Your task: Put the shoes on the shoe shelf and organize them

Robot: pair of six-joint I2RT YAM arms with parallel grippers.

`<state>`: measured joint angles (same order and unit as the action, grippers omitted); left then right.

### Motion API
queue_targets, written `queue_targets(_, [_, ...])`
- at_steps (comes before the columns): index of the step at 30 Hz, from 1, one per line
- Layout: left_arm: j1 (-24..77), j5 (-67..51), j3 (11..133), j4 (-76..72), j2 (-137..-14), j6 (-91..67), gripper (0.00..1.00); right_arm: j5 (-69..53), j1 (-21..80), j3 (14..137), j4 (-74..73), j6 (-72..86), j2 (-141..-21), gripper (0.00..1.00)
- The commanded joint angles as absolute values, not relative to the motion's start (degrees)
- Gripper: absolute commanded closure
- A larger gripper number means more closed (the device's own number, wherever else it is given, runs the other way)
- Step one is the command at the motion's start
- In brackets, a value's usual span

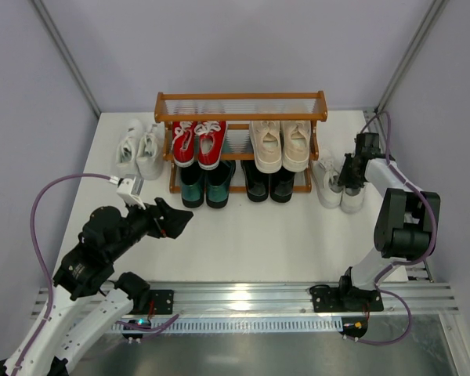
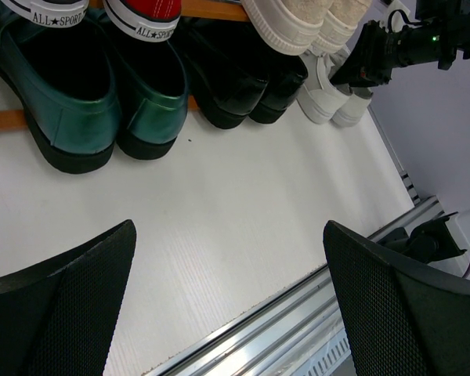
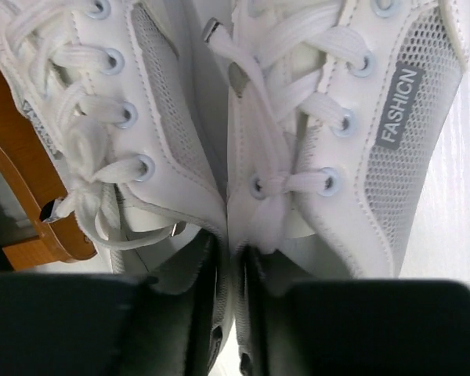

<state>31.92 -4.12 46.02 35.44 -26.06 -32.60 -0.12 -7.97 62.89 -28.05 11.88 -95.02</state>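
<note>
The white table (image 1: 243, 243) carries everything. The shoe shelf (image 1: 241, 97) stands at the middle of its far edge, with its front open to the arms, and its top tier is bare. The middle tier holds the red sneakers (image 1: 197, 142) on the left and the beige sneakers (image 1: 280, 145) on the right. Under them are the green loafers (image 1: 206, 184) and the black loafers (image 1: 269, 182), with their heels toward the arms.

Two pairs are not on the shelf. The left white sneakers (image 1: 139, 149) are on the table near the far left corner, just beside the shelf post. The right white sneakers (image 1: 327, 188) stand beside the right post, close to the right edge.

The right gripper (image 3: 229, 258) is narrow. It pinches the two inner collars of the right white sneakers together, probably so that both shoes lift as one. The way up to the top tier looks free, but the post is very near.

The left gripper (image 2: 229, 227) is wide and holds nothing. It hovers over bare table in front of the green loafers, with much room around it.
</note>
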Motion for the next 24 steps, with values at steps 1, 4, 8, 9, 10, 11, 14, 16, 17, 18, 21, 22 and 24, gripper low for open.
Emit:
queue_targets(1, [32.1,-4.0,46.2,34.9,-25.5,-32.5,0.0,-2.7,-7.8,64.0,-20.8,9.6,-93.2,0.84])
queue_targets(4, [32.1,-4.0,46.1,34.7,-25.4,-32.8,0.0,-6.0,-7.6,62.3,-19.3,9.1,-90.9,0.96])
queue_targets(8, [32.1,-4.3,46.3,34.8,-25.4,-32.8,0.0,-6.7,-7.1,60.2,-19.2,8.4,-88.1,0.96])
queue_targets(9, [32.1,-4.1,46.3,34.8,-25.4,-32.8,0.0,-6.1,-7.1,59.9,-19.2,8.5,-87.5,0.96])
queue_targets(10, [32.1,-4.1,46.3,34.9,-25.3,-32.8,0.0,-5.4,-7.1,59.7,-19.6,8.6,-86.9,0.96])
queue_targets(11, [32.1,-4.1,46.4,34.8,-25.3,-32.9,0.0,-4.5,-7.1,59.6,-20.0,9.2,-86.7,0.95])
queue_targets(14, [32.1,-4.1,46.2,34.9,-25.1,-32.9,0.0,-1.1,-7.1,60.4,-22.5,9.8,-88.1,0.74])
queue_targets(16, [32.1,-4.1,46.4,35.1,-25.0,-32.9,0.0,1.8,-7.1,60.8,-23.9,10.5,-89.4,0.55])
queue_targets(17, [32.2,-4.2,46.4,35.2,-24.9,-32.9,0.0,2.3,-7.1,61.3,-24.3,10.6,-90.4,0.52])
queue_targets(18, [32.1,-4.1,46.5,35.3,-24.7,-32.9,0.0,2.5,-7.1,61.4,-24.3,10.9,-91.0,0.46])
queue_targets(21, [32.1,-3.8,46.5,35.8,-24.3,-32.9,0.0,3.3,-7.1,61.7,-24.3,11.1,-92.4,0.44])
queue_targets(22, [32.1,-3.7,46.6,35.9,-24.0,-32.9,0.0,3.2,-7.1,61.8,-24.0,11.2,-92.7,0.44])
queue_targets(24, [32.1,-3.8,46.6,36.0,-24.0,-33.0,0.0,2.6,-7.1,62.0,-23.3,11.3,-93.6,0.49])
